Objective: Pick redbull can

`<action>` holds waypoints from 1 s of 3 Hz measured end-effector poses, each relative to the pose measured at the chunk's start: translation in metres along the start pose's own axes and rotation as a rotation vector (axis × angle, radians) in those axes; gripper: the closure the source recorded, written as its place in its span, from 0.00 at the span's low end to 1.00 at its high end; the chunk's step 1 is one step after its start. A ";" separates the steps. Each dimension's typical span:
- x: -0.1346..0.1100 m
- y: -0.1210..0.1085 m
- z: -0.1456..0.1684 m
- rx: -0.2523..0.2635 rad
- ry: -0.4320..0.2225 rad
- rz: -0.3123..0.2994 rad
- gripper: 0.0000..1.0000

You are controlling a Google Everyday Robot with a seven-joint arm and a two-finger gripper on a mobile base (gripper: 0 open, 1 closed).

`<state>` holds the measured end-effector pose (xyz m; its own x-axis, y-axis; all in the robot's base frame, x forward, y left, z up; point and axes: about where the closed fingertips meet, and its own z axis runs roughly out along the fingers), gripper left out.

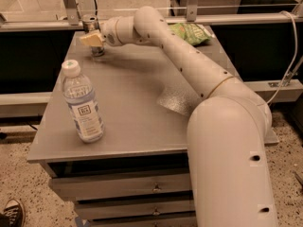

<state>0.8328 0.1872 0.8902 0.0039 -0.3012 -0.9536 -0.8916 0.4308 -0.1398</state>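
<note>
The redbull can [88, 22] stands upright at the far left corner of the grey table [137, 98]. Only its silver top and its base show. My gripper [92, 38] is at the end of the white arm that stretches across the table from the right. It sits right at the can and covers the can's middle. Whether it grips the can is not visible.
A clear plastic water bottle [83, 103] with a white cap stands near the table's front left. A green snack bag [191, 32] lies at the far right. Metal rails [199, 19] run behind the table. Drawers [151, 188] are below the top.
</note>
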 end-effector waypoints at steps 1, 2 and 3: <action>-0.003 0.001 -0.017 -0.010 -0.028 0.004 0.84; -0.018 0.008 -0.055 -0.024 -0.078 -0.011 1.00; -0.027 0.016 -0.116 -0.024 -0.152 -0.013 1.00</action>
<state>0.7661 0.1034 0.9451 0.0823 -0.1732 -0.9814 -0.9016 0.4067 -0.1474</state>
